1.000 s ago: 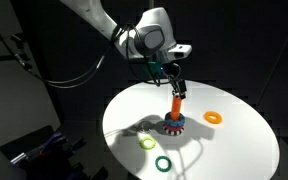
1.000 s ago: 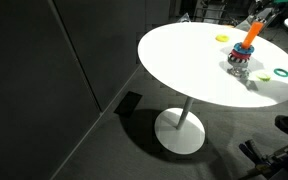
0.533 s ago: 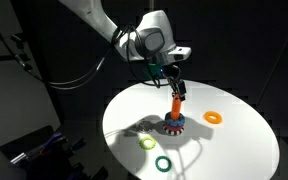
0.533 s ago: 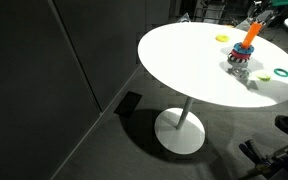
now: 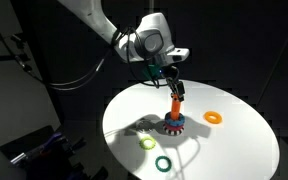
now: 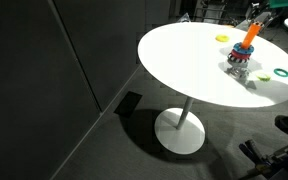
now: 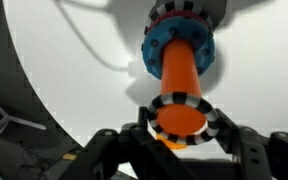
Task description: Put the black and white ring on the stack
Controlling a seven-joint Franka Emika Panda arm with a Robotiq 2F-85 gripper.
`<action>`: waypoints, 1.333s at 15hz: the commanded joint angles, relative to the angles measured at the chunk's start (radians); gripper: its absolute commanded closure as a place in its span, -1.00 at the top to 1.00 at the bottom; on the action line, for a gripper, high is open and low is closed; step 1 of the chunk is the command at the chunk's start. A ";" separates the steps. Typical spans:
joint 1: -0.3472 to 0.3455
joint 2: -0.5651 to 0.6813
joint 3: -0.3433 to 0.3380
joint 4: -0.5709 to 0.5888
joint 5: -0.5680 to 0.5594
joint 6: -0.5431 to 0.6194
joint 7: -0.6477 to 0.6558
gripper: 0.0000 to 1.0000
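Note:
In the wrist view my gripper (image 7: 180,135) is shut on the black and white ring (image 7: 181,101), which circles the top of the orange peg (image 7: 182,75). Below it the stack's blue ring (image 7: 164,45) and a red ring sit around the peg's base. In an exterior view the gripper (image 5: 175,85) hovers right over the top of the stack (image 5: 173,118) in the middle of the round white table (image 5: 239,150). In the other exterior view the stack (image 6: 243,58) stands just right of the table's middle, with the gripper mostly cut off.
A yellow-green ring (image 5: 148,143) and a dark green ring (image 5: 163,163) lie near the table's front edge. A flat orange ring (image 5: 214,117) lies beside the stack. The surroundings are dark; the table's pedestal base (image 6: 180,130) stands on the floor.

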 commanded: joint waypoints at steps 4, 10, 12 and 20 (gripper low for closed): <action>0.027 -0.004 -0.029 0.004 -0.068 0.000 0.039 1.00; -0.001 -0.044 0.005 -0.018 -0.025 -0.048 -0.044 1.00; -0.020 -0.066 0.028 -0.029 0.008 -0.077 -0.099 1.00; -0.095 -0.176 0.102 -0.064 0.147 -0.247 -0.355 1.00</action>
